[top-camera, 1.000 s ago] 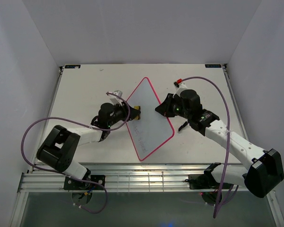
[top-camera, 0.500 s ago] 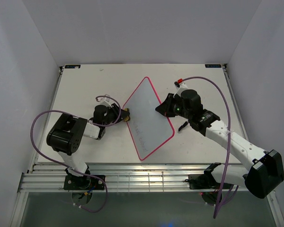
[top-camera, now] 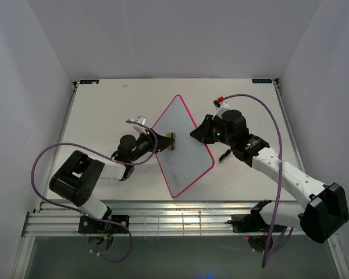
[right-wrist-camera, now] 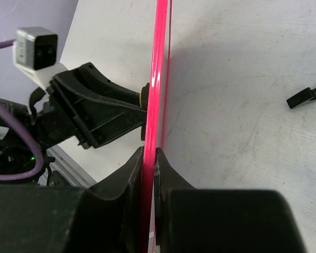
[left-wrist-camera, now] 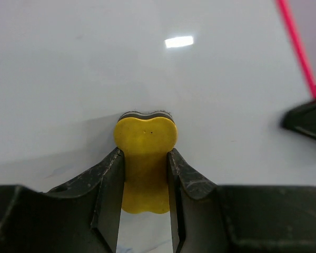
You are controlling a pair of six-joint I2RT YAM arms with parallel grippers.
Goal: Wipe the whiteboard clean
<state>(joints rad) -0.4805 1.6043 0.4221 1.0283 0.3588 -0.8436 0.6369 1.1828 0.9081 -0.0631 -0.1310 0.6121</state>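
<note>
Mid-wipe: rubbing whiteboard (top-camera: 189,150) with eraser (left-wrist-camera: 146,138) squeezed in left gripper (left-wrist-camera: 145,161), frame (right-wrist-camera: 159,63) pinched in right gripper (right-wrist-camera: 149,158). Next, probably sweeping over faint writing (top-camera: 173,168).

I'm looking into a lab test cell: plain white walls (top-camera: 174,35) box in the white surface (top-camera: 104,107), with aluminium rails (top-camera: 180,221) along its near edge.

A white table (top-camera: 104,104) fills this little booth, closed in by the nine o'clock wall (top-camera: 23,87), the twelve o'clock wall (top-camera: 174,35) and the three o'clock wall (top-camera: 328,75) (all plain, pale grey). A ribbed metal rail (top-camera: 163,220) edges it at six o'clock. The light is soft and even.
</note>
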